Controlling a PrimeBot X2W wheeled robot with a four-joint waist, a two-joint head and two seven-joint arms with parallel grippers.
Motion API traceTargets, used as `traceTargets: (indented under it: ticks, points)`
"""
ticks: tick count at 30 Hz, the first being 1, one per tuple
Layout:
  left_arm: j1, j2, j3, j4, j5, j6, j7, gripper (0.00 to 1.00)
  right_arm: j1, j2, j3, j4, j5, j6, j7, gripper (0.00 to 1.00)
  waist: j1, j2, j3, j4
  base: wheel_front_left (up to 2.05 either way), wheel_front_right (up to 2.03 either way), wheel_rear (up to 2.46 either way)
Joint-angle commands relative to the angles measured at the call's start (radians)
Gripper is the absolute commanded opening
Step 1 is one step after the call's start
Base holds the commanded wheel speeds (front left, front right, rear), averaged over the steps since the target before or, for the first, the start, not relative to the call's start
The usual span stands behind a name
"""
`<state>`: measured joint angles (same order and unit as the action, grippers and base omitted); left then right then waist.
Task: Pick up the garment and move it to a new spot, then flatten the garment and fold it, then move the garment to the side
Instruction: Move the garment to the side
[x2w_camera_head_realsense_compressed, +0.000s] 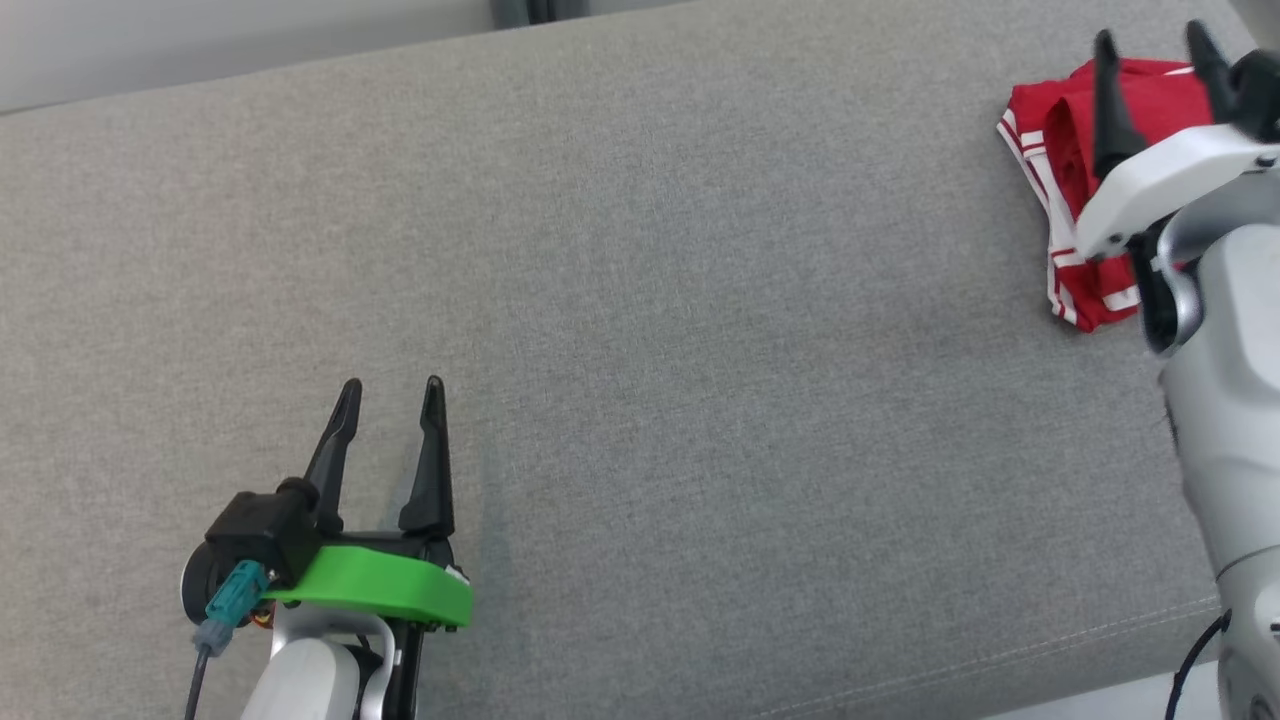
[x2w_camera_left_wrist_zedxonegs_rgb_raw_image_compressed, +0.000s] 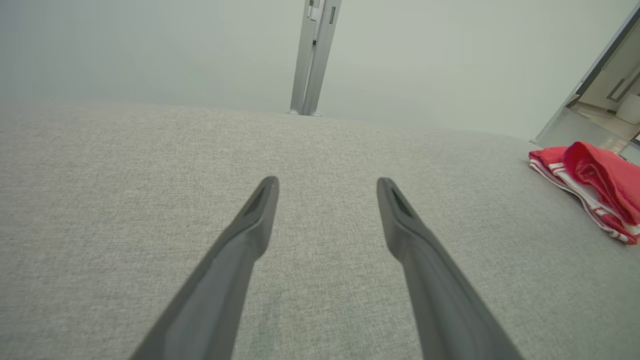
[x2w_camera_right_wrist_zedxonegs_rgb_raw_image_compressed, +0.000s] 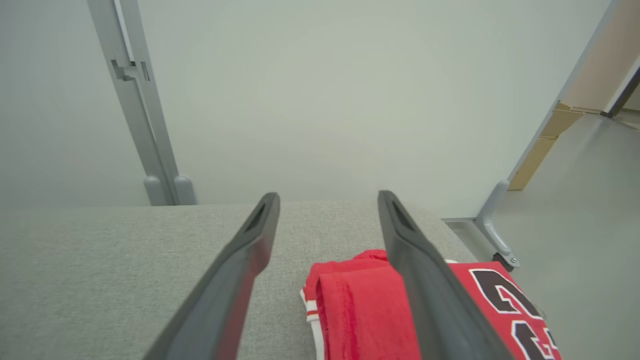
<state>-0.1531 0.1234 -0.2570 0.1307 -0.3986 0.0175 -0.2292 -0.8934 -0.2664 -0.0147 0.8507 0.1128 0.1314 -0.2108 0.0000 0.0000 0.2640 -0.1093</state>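
**Right arm.** The jaws of the right gripper (x2w_camera_head_realsense_compressed: 1150, 45) are spread wide and pinch nothing. In the right wrist view its two dark fingers (x2w_camera_right_wrist_zedxonegs_rgb_raw_image_compressed: 250, 260) point over the garment (x2w_camera_right_wrist_zedxonegs_rgb_raw_image_compressed: 360, 300), which lies below and partly behind the right-hand finger. Whether a finger brushes the cloth cannot be told.

**Left arm.** The jaws of the left gripper (x2w_camera_head_realsense_compressed: 392, 385) are likewise spread and empty. They sit low over bare grey cloth near the front edge of the couch (x2w_camera_head_realsense_compressed: 640, 300), towards its left end and well apart from the garment.

**Garment.** This is a red garment (x2w_camera_head_realsense_compressed: 1060, 150) with white striped trim, gathered into a compact, layered bundle. Black figures with white outlines show on its upper face in the right wrist view. It rests at the far right corner of the couch, close to the right edge. In the left wrist view the garment (x2w_camera_left_wrist_zedxonegs_rgb_raw_image_compressed: 595, 170) sits off to the right, beside the couch's end.

**Surroundings.** A pale wall panel (x2w_camera_right_wrist_zedxonegs_rgb_raw_image_compressed: 320, 100) with a grey metal post (x2w_camera_right_wrist_zedxonegs_rgb_raw_image_compressed: 150, 150) stands behind the back edge.

**Step in hand.** The bundle looks already folded and set aside, so this is probably the last step, the move to the side, at or just past letting go.

**Next move.** The right arm should lift straight up and back, with the jaws kept spread, so that no finger snags a layer and undoes the fold. The left arm need not act.
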Motion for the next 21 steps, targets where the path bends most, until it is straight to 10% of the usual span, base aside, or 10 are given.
traceTargets:
  ticks: [1, 21]
  points:
    - [-0.007, -0.007, 0.012, 0.018, -0.014, -0.001, -0.012, 1.00, 0.044, 0.012, 0.022, -0.016, 0.024, -0.002, -0.010, 1.00, 0.0000, 0.0000, -0.089, 0.009, 0.00, 0.00, 0.00]
    - [0.193, -0.062, 0.172, 0.108, 0.064, 0.008, -0.036, 1.00, 0.659, 0.196, 0.049, -0.437, 0.061, -0.002, -0.055, 1.00, 0.0000, 0.0000, -0.305, 0.130, 0.00, 0.00, 0.00]
